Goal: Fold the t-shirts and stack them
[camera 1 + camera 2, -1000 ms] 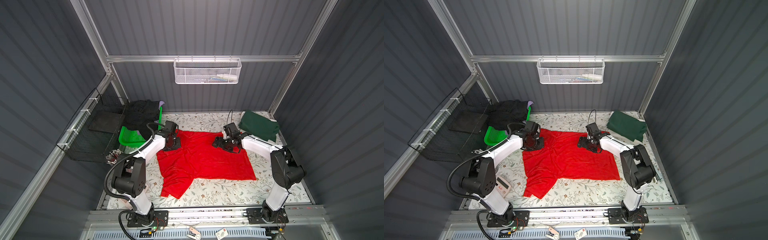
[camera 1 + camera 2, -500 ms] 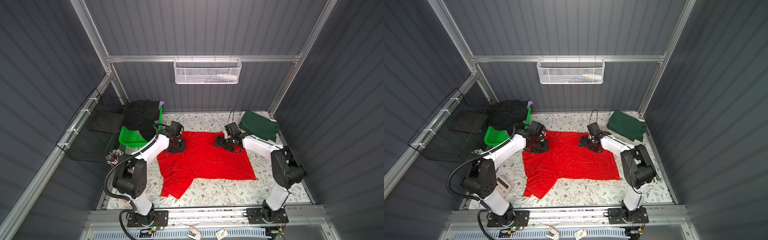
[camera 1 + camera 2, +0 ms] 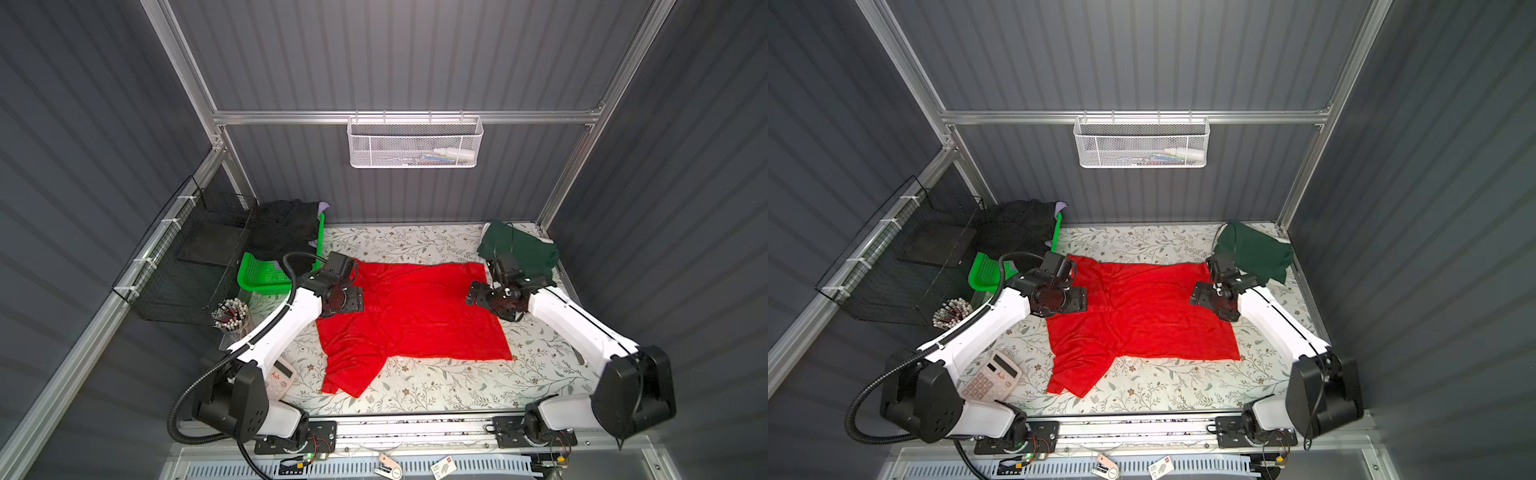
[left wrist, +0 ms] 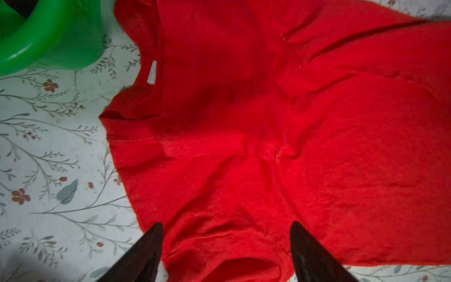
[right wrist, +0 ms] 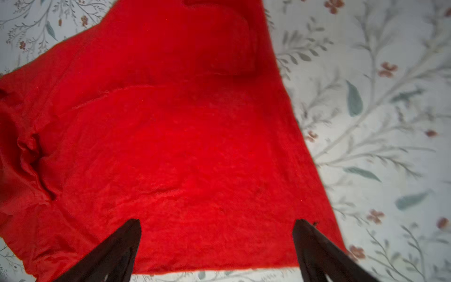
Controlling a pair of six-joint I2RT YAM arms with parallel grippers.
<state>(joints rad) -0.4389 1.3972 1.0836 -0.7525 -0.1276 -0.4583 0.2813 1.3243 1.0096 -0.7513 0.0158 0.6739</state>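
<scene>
Though parted wide and pinching nothing, poised low over cloth: dark fingers (image 4: pixel 146 251) of the left gripper (image 4: pixel 225 224), with bare red fabric in the gap. Likewise at the right gripper (image 5: pixel 217 221): fingers (image 5: pixel 314 246) splayed, nothing caught between them, tips above the hem end near a corner.

Beneath both, the red t-shirt (image 3: pixel 411 316), lying spread across the middle of both top views on the floral table (image 3: pixel 415 241). Collar end toward the left of the frame, under the left gripper. Hem toward the right, by the right gripper. Near sleeve jutting toward the lower left, not folded in. Far edge apparently turned over onto the body, judging by a layer line across the cloth. Hard to say how neatly. Creased through the middle.

Further out, at the upper right of the table, the dark green t-shirt (image 3: pixel 519 249), folded into a flat pad close to the red one's far corner. Touching or not, cannot tell. At the upper left, a green basket (image 3: pixel 266 274) heaped with a black t-shirt (image 3: pixel 282 228), and a scrap of lavender t-shirt (image 3: pixel 323 205) at its rim.

Judged from this: one shirt finished, likely the base of the stack. Red one early in its folding, with one long edge in at most. Left to do: near sleeve and side, crosswise folds, then transfer onto the green. Basket garments not begun.
</scene>
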